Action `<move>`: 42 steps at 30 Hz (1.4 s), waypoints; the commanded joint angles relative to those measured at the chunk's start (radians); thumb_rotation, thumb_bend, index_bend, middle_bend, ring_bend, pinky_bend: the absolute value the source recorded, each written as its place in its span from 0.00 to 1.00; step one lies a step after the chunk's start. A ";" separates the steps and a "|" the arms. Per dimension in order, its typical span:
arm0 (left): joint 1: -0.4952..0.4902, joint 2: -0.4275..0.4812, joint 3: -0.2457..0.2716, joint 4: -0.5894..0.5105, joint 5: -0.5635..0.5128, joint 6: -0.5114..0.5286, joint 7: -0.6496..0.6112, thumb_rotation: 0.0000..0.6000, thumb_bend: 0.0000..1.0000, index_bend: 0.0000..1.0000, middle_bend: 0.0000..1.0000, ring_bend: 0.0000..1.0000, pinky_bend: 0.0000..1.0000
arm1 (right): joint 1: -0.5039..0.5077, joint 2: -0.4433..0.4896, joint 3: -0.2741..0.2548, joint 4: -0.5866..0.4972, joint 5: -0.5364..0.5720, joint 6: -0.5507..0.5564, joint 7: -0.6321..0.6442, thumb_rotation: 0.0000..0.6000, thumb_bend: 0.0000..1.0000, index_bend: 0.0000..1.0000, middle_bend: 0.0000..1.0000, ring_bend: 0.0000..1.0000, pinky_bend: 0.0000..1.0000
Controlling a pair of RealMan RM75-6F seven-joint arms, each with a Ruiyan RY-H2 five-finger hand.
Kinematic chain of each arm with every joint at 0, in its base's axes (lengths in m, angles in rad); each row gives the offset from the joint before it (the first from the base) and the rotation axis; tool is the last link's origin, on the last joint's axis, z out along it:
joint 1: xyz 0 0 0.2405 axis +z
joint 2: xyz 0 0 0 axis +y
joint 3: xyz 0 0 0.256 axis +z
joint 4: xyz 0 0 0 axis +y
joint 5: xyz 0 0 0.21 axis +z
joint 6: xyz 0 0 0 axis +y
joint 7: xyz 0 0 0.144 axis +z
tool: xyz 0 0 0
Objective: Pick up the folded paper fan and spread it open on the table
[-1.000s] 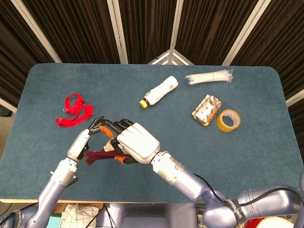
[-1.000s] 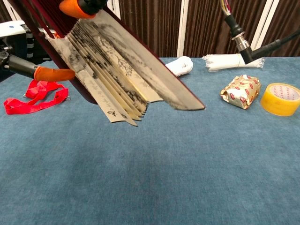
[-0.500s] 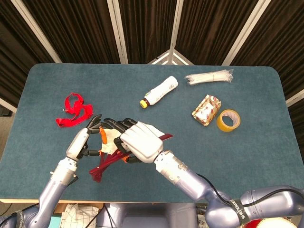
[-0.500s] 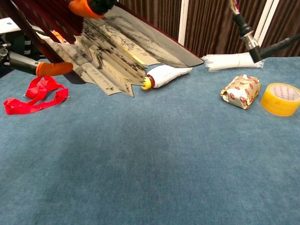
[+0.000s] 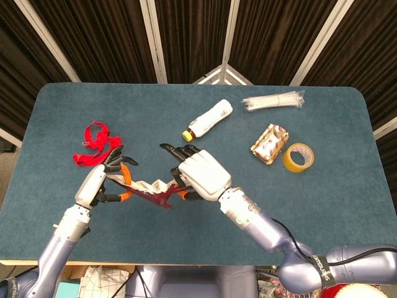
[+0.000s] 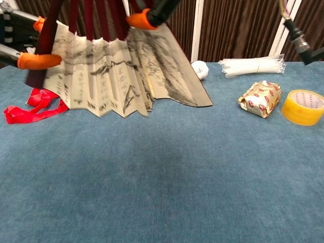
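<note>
The paper fan (image 5: pixel 151 188) has dark red ribs and cream paper with ink drawings. It is partly spread between my two hands, over the table's front left. In the chest view the fan (image 6: pixel 116 71) hangs with its pleated edge pointing down. My left hand (image 5: pixel 99 181) grips the left outer rib, with one orange fingertip (image 6: pixel 38 61) pressed on it. My right hand (image 5: pixel 201 174) holds the right side from above, and its orange fingertip (image 6: pixel 142 21) lies on the paper. I cannot tell whether the fan's lower edge touches the table (image 5: pixel 322 205).
A red ribbon (image 5: pixel 96 144) lies just behind my left hand. Further back are a white bottle with a yellow cap (image 5: pixel 208 119) and a bundle in clear plastic (image 5: pixel 273 100). A wrapped packet (image 5: pixel 270 144) and a yellow tape roll (image 5: pixel 298 158) sit at the right.
My hands have drawn apart, the left to the left and the right to the right. The fan has spread wider and turned, so its paper now hangs downward.
</note>
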 commanded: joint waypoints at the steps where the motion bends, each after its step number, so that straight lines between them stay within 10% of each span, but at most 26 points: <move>1: 0.005 0.014 -0.002 -0.008 0.005 0.010 0.010 1.00 0.44 0.66 0.31 0.00 0.09 | -0.012 0.014 -0.016 0.014 -0.017 -0.004 -0.008 1.00 0.44 0.76 0.11 0.22 0.22; 42: -0.025 -0.091 -0.022 -0.099 0.055 0.191 0.627 1.00 0.44 0.66 0.31 0.00 0.09 | -0.117 0.113 -0.076 0.103 -0.099 0.027 -0.113 1.00 0.45 0.76 0.11 0.22 0.22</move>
